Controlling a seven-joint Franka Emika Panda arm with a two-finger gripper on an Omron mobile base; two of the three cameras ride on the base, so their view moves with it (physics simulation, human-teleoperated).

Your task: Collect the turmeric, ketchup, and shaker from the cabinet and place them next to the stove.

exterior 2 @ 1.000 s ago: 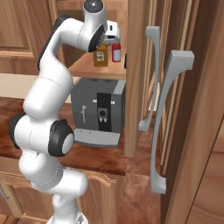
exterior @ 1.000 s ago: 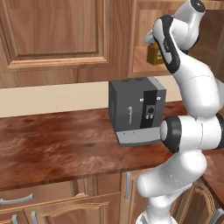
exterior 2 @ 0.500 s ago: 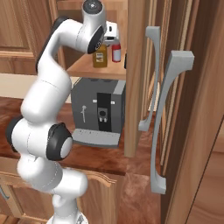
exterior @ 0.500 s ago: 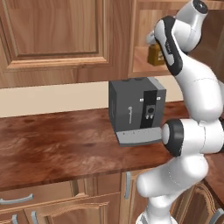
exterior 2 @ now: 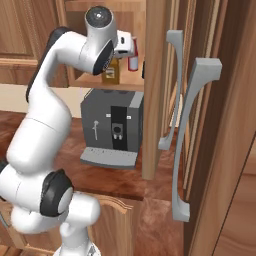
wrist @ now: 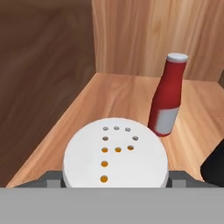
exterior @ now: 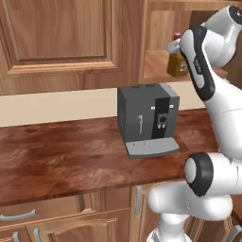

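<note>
Item: the turmeric [wrist: 115, 152], squat jar with a white perforated lid, held upright in the cabinet [exterior: 156, 28]. In the hand view we find its lid directly beneath the camera and between the two finger tips, which show as grey stubs at either side of the lid's lower edge; so the jar lies straight ahead of the gripper [wrist: 115, 181], along its approach line, with the jar's axis vertical. The fingers press its sides; the jaws stand fairly wide, about the jar's breadth. Item: the ketchup [wrist: 167, 96], slim red bottle, upright with a slight lean as the tilted view renders it, farther back on the shelf and to the right in the hand view, apart from the jar. Item: the shaker [wrist: 215, 164], a dark shape at the right edge, partly cut off. Arm pose: in both base views we see the arm raised high above the coffee machine [exterior: 148, 118] on the counter [exterior: 61, 151], forearm bent, the hand reaching level into the open cabinet and holding the amber jar. We judge carrying the jar clear of the cabinet and towards the stove to be the next need.
</note>
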